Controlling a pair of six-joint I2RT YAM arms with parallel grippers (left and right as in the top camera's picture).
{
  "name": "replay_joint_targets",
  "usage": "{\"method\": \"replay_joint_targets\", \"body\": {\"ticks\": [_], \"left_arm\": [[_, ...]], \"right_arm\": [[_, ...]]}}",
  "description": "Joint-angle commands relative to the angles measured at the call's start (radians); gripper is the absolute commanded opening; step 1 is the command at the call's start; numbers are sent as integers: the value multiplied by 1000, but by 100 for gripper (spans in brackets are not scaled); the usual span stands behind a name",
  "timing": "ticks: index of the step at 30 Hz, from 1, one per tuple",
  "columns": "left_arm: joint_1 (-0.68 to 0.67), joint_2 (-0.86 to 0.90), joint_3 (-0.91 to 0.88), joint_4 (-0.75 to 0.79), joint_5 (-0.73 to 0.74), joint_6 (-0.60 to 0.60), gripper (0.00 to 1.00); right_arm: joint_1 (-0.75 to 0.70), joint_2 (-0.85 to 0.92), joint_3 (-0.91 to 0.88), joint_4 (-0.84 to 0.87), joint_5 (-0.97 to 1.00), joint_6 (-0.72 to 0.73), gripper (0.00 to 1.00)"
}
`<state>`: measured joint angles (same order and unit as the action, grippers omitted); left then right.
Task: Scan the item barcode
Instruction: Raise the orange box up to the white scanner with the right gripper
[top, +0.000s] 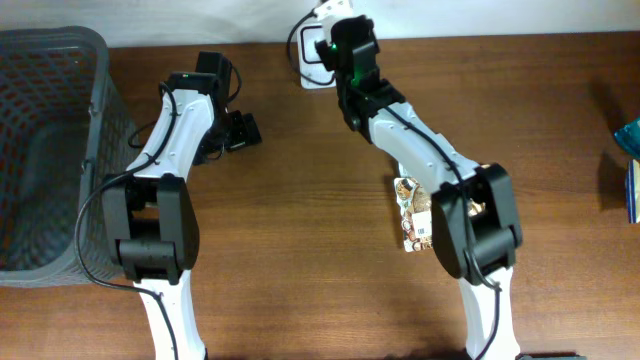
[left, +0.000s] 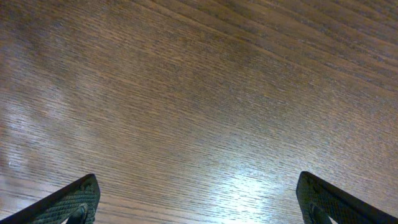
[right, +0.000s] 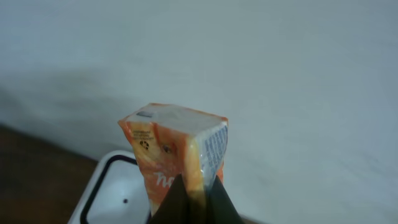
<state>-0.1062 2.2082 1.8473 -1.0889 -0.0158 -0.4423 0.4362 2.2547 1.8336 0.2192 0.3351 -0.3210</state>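
The right gripper (right: 186, 200) is clamped shut on the lower end of a small orange carton (right: 176, 146), holding it upright in the air at the far edge of the counter (top: 300, 250), just above a white scanner (right: 106, 196) with a dark-rimmed window. The left gripper (left: 198, 180) hangs spread wide and empty over bare wood.

The hold looks narrow, only a pinch on one end, so turning the carton could make it swivel or slip out. I cannot see a barcode, and if it faces away from the window the scan would likely fail.

The wall stands close behind the scanner, and the right arm's own black cable (top: 296, 50) loops beside the wrist, so room there is tight. A flat packet (top: 411, 215) lies under the right arm. A grey basket (top: 50, 150) fills the left edge. The wood between the arms is open.
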Motion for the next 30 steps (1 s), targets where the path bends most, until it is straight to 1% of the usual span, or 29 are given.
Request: {"method": "replay_joint_targets", "body": {"ticks": [1, 4, 11, 16, 17, 19, 20, 22, 25, 27, 30], "left_arm": [[-2, -30, -4, -1, -7, 2, 99], [-2, -30, -4, -1, -7, 2, 99], [-2, -30, -4, -1, -7, 2, 99], [-2, -30, -4, -1, -7, 2, 99], [-2, -30, -4, -1, -7, 2, 99], [-2, -30, -4, -1, -7, 2, 99], [-2, -30, -4, -1, -7, 2, 99], [-2, -30, -4, -1, -7, 2, 99], [-2, -30, -4, -1, -7, 2, 99], [-2, -30, -4, -1, -7, 2, 99], [-2, -30, -4, -1, -7, 2, 99]], "right_arm": [[1, 71, 7, 72, -133, -205, 4], [1, 98, 7, 96, -122, -276, 4], [0, 110, 7, 46, -160, -278, 4], [0, 110, 7, 53, -126, -274, 4], [0, 110, 7, 110, -5, -192, 4], [0, 102, 7, 170, 117, -89, 4], [0, 93, 7, 191, 163, -51, 4], [-5, 55, 7, 186, 182, -9, 4], [-14, -16, 7, 119, 186, 7, 4], [-27, -62, 7, 60, 229, 50, 4], [-71, -146, 7, -109, 274, 77, 4]]}}
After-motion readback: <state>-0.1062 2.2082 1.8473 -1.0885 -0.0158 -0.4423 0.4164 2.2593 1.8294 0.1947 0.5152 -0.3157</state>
